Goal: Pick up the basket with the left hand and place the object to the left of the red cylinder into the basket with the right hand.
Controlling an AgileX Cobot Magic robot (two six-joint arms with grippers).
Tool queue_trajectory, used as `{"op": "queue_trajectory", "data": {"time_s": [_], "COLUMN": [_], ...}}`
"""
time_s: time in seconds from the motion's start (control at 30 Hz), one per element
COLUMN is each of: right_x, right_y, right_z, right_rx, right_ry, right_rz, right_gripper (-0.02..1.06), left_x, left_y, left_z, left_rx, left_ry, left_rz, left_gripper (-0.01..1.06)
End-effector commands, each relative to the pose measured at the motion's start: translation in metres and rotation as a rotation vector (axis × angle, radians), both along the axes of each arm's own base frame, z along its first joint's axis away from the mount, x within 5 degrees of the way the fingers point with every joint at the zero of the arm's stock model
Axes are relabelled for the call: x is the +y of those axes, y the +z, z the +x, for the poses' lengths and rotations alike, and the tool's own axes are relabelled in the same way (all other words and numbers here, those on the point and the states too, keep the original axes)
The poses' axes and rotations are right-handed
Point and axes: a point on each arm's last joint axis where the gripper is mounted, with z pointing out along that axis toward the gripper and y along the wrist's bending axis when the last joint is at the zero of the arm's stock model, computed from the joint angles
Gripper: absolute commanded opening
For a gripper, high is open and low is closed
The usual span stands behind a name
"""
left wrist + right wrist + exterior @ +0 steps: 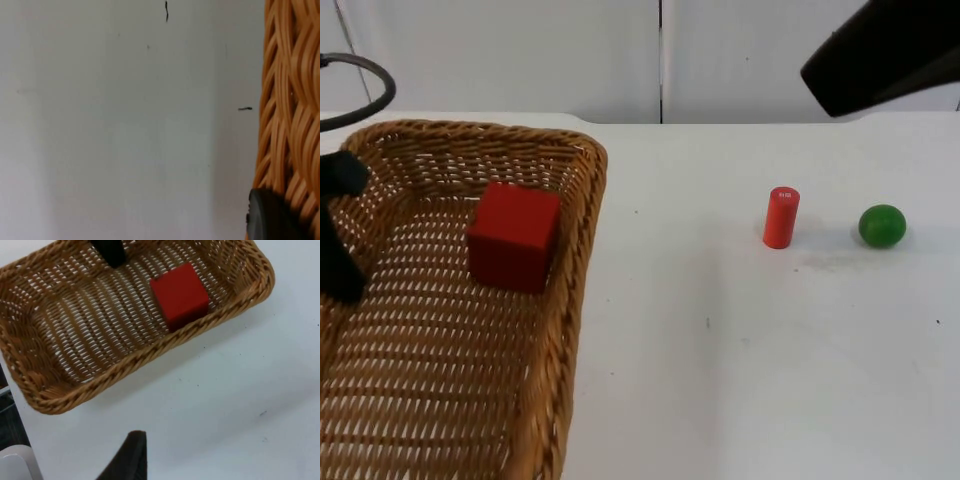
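Wicker basket (440, 300), rectangular, open weave, at the near left of the white table (740, 380). Contents: one red cube (514, 236), matte, sharp-edged, resting on the basket floor close to its right wall. Left gripper (340, 230) at the basket's left rim, one black fingertip against the weave; grip state cannot be told. Red cylinder (781, 217) upright on the right half of the table; green ball (882, 226) just to its right, apart from it. Wide bare tabletop between basket and cylinder. Right gripper (125, 460) raised above the table; cannot tell whether open or closed.
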Motion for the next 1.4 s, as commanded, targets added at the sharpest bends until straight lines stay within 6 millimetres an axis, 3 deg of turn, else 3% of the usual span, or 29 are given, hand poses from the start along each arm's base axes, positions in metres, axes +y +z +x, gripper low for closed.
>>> {"op": "queue_trajectory", "data": {"time_s": [0.0,0.57,1.03,1.37], "right_x": [-0.002,-0.001,-0.001,-0.001], "right_y": [0.002,0.003,0.003,0.003], "right_z": [-0.002,-0.003,-0.002,-0.002], "right_rx": [-0.003,-0.035,-0.047,-0.047], "right_ry": [0.003,0.046,0.050,0.051], "right_rz": [0.003,0.002,0.002,0.000], "right_gripper": [1.05,1.05,1.05,1.05], "left_x": [-0.001,0.002,0.006,0.007], "left_y": [-0.002,-0.052,-0.097,-0.103], "left_z": [0.010,0.069,0.079,0.080], "left_rx": [-0.001,0.002,-0.002,-0.010], "left_ry": [0.021,0.012,0.009,-0.016], "left_rz": [-0.041,-0.080,-0.046,-0.029], "left_gripper": [0.00,0.00,0.00,0.00]}}
